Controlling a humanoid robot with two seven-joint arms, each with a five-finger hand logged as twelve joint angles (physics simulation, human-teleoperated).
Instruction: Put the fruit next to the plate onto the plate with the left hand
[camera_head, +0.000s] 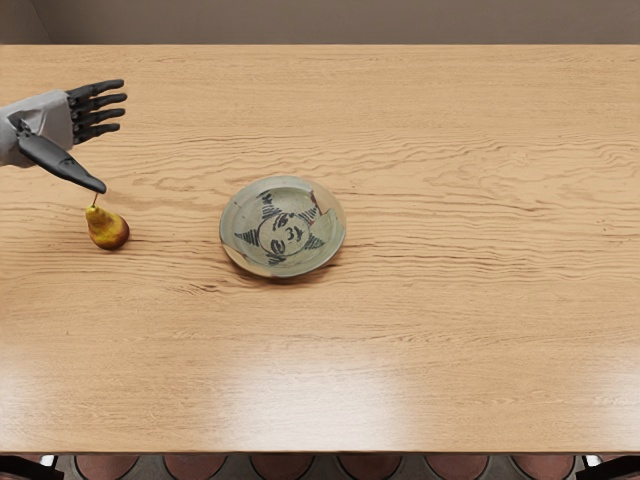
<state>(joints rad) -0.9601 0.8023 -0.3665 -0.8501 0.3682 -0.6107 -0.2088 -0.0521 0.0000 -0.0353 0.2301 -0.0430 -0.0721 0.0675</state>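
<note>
A small yellow-brown pear (106, 228) with a short stem lies on the wooden table, left of the plate. The plate (283, 226) is grey-green with a dark painted face pattern and has nothing on it. My left hand (78, 125) comes in from the left edge and hovers above and slightly behind the pear, fingers spread and straight, thumb pointing down toward the pear's stem. It holds nothing. The right arm does not show.
The wooden table (450, 300) spreads wide around both objects. A dark wall runs behind its far edge, and reddish rounded floor tiles peek out below its near edge.
</note>
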